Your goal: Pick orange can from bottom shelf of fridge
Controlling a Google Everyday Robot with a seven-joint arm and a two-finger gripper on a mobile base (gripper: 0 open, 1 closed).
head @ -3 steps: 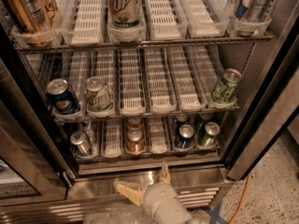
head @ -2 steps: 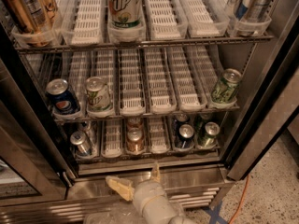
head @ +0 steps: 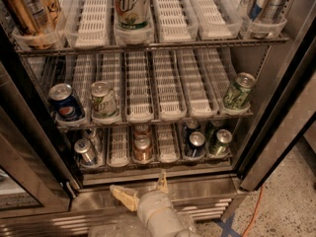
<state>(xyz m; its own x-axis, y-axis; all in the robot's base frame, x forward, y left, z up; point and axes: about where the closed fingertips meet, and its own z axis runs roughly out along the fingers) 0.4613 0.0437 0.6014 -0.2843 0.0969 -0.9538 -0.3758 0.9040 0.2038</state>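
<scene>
The orange can stands upright at the front of the middle lane on the bottom shelf of the fridge, with a second copper-coloured can right behind it. My gripper is open and empty. It hovers in front of the fridge's steel sill, just below the bottom shelf and the orange can. One finger points left and the other finger points up toward the shelf edge.
The bottom shelf also holds a silver can at left and a dark can and a green can at right. The middle shelf has a Pepsi can and two green cans. Steel door frames flank the opening. An orange cable lies on the floor.
My gripper has shifted a little to the left in front of the sill, still open. The cans have not moved.
</scene>
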